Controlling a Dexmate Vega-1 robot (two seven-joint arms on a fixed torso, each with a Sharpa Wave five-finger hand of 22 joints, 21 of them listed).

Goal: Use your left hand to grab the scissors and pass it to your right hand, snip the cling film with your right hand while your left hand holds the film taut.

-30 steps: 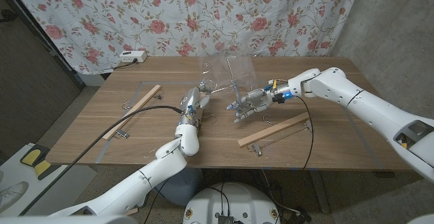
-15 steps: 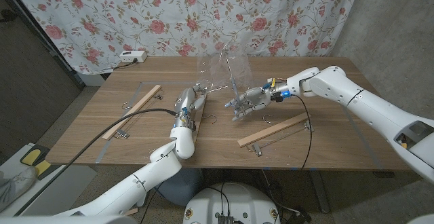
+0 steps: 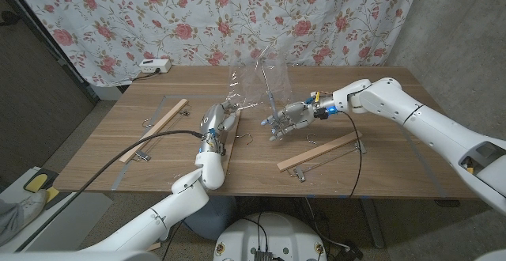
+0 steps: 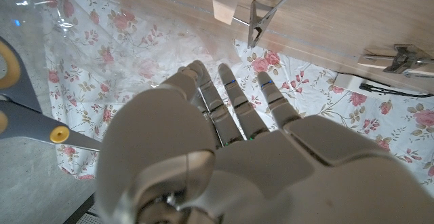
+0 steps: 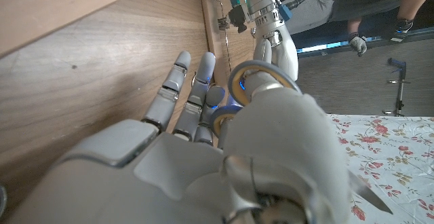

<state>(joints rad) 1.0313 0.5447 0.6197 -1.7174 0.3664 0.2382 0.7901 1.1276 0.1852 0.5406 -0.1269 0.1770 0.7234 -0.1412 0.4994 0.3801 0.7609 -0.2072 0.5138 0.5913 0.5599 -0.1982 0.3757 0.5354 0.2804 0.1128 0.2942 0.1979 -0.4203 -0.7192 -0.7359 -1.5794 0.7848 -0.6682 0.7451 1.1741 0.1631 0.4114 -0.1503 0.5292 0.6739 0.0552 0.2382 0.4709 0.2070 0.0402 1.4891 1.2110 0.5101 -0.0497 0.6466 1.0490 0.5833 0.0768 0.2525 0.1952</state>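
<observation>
A clear cling film sheet (image 3: 254,79) stands upright at the table's middle. My left hand (image 3: 216,123) is at its lower left, and the film's crumpled lower corner (image 3: 234,103) runs into its fingers, which hold it. In the left wrist view the fingers (image 4: 230,105) reach out straight towards the film (image 4: 129,41). My right hand (image 3: 289,118) is just right of the film and grips the scissors (image 5: 256,83) by their handle loops. The grey blades and yellow-lined handles of the scissors (image 4: 30,123) hang close to the film.
Wooden strips with metal clips lie on the table: one at the left (image 3: 155,126), one under my left arm (image 3: 228,144), one at the right front (image 3: 319,150). A white power strip (image 3: 154,66) sits at the back left. A person (image 5: 352,10) stands at the near left.
My left hand has drawn back to the left and towards me, and the film has stretched left with it. My right hand with the scissors has edged slightly left towards the film.
</observation>
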